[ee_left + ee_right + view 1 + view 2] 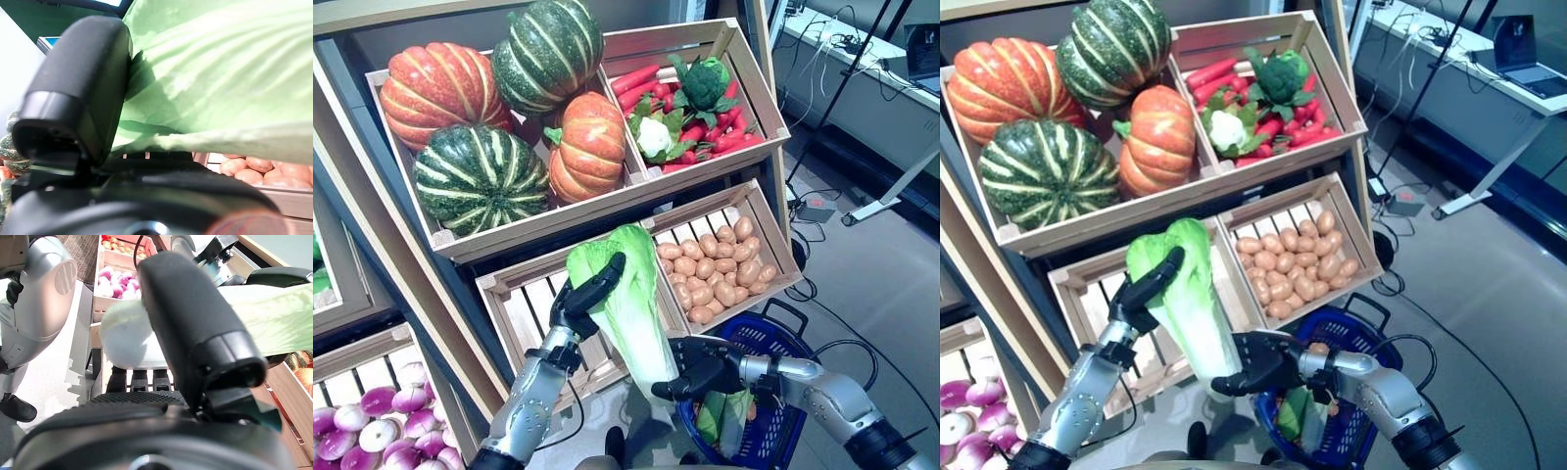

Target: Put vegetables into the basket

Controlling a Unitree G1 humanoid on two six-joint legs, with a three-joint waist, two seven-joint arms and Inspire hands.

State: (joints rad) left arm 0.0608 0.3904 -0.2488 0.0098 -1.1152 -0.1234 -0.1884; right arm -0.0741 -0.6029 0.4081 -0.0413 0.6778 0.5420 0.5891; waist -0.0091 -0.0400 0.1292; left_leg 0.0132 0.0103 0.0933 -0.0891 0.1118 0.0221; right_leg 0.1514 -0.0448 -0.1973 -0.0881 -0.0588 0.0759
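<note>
At the far left, a low crate holds purple-and-white turnips (372,421). Above and to the right, a tilted wooden crate (431,230) carries four pumpkins (480,176), two orange and two striped green.

The left robot hand (582,294) reaches up in front of an empty slatted crate (524,313) and is closed on the leafy upper part of a cabbage (631,294): its thumb presses one side of the green leaves and its fingers wrap the other, as the left wrist view shows.

The cabbage is held in the air between the two hands. Its long axis runs nearly upright with a slight lean, the frilly green top pointing up toward the shelf and the white stalk end pointing down and to the right, toward the basket.

The right robot hand (705,372) is still mostly open at that white lower end, closing on it.

Below and right of this hand, a blue basket (783,338) sits on the floor (891,284), with some green vegetables (724,416) already inside. Above it, a crate is full of potatoes (715,269), and the top right crate holds red radishes (724,132), broccoli (705,83) and a cauliflower (653,135).
</note>
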